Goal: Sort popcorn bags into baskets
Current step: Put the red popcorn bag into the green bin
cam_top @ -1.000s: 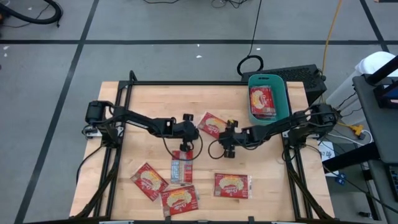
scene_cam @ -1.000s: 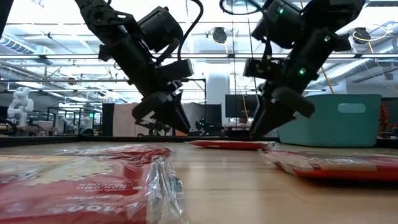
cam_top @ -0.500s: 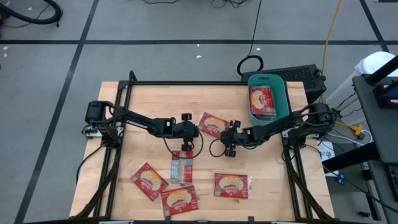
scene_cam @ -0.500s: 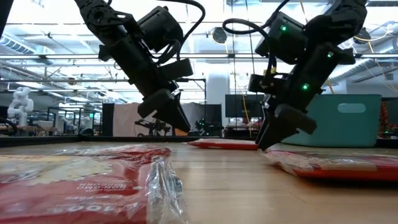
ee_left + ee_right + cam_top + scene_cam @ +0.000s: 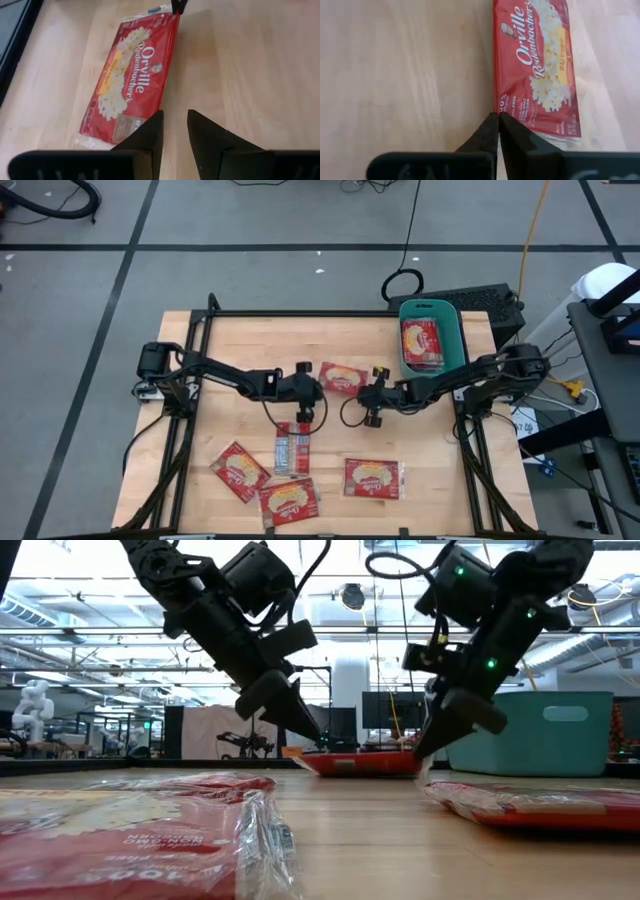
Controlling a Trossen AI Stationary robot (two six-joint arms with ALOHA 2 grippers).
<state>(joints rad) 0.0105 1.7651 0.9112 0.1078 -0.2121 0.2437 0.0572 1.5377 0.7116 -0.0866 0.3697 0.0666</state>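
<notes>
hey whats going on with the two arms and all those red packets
Two arms are sorting popcorn bags into a teal basket, which already holds some. Both work on one bag mid-table: the right gripper is pinched shut on one end, and the left gripper sits at the opposite end with a narrow gap between its fingers. In the low view the bag looks slightly raised. Four more bags lie near the table's front edge.

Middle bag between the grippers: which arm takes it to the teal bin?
Probably right. The right gripper is at the bag with jaws shut, and the teal bin sits on its side. The left gripper, at the bag's other end, is farther from it.
</notes>
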